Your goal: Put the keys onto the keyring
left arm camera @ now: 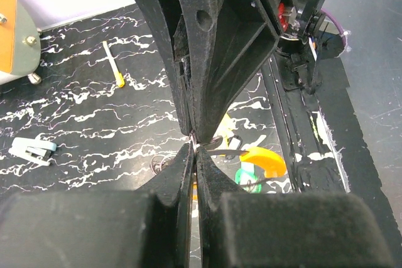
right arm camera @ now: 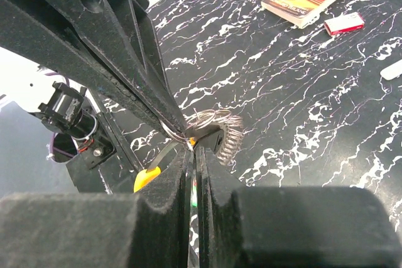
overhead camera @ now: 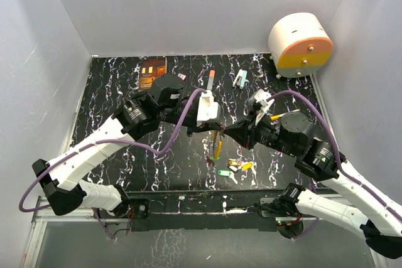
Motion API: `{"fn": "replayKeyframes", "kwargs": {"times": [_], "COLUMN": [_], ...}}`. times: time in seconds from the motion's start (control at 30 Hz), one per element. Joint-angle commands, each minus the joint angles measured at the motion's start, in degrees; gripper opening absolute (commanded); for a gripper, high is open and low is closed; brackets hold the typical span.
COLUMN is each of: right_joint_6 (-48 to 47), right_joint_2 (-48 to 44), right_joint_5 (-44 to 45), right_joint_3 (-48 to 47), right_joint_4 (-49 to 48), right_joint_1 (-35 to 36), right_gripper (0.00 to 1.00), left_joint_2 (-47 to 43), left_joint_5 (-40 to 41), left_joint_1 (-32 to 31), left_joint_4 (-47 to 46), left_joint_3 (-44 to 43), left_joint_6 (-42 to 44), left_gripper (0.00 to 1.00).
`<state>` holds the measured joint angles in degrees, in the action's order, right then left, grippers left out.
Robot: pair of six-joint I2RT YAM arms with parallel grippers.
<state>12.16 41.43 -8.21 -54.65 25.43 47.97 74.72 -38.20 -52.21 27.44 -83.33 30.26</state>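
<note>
My left gripper and right gripper meet tip to tip above the table's middle. Both are shut. The thin silvery keyring is pinched at their tips, and its loops also show in the left wrist view. A yellow-headed key hangs at the joined tips, its blade reaching them; it also shows in the right wrist view. A green-headed key and more yellow keys lie on the table below. No red key shows.
A book lies at the back left. A white and orange drum stands at the back right. A white stick with an orange tip and a teal clip lie at the back middle. The arms' base rail runs along the near edge.
</note>
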Motion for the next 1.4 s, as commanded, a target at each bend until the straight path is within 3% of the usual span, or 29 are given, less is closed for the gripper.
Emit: {"fn": "replayKeyframes", "kwargs": {"times": [0.0,0.53,0.83,1.37], "right_joint_6": [0.7,2.1,3.5,7.1], "right_joint_2": [0.2,1.7,1.5,5.9], "right_joint_5": [3.9,5.6,1.1,-2.1], "right_joint_3": [-1.6,-6.2,-8.5,-10.8], "right_joint_4": [-1.8,-1.9,-0.3,4.6], "right_joint_1": [-0.1,-0.1,-0.1,-0.1], "right_gripper": [0.08,0.08,0.08,0.08], "left_joint_2": [-4.1,-5.2,-5.2,-2.9], "left_joint_5": [-5.9,-8.3,1.1,8.1], "left_joint_1": [-0.3,-0.3,-0.3,-0.3], "left_joint_4": [-1.3,2.8,1.8,-1.0], "left_joint_3": [-0.1,1.0,2.5,4.0], "left_joint_6": [1.0,7.7,8.7,6.5], "left_gripper": [0.00,0.00,0.00,0.00]}}
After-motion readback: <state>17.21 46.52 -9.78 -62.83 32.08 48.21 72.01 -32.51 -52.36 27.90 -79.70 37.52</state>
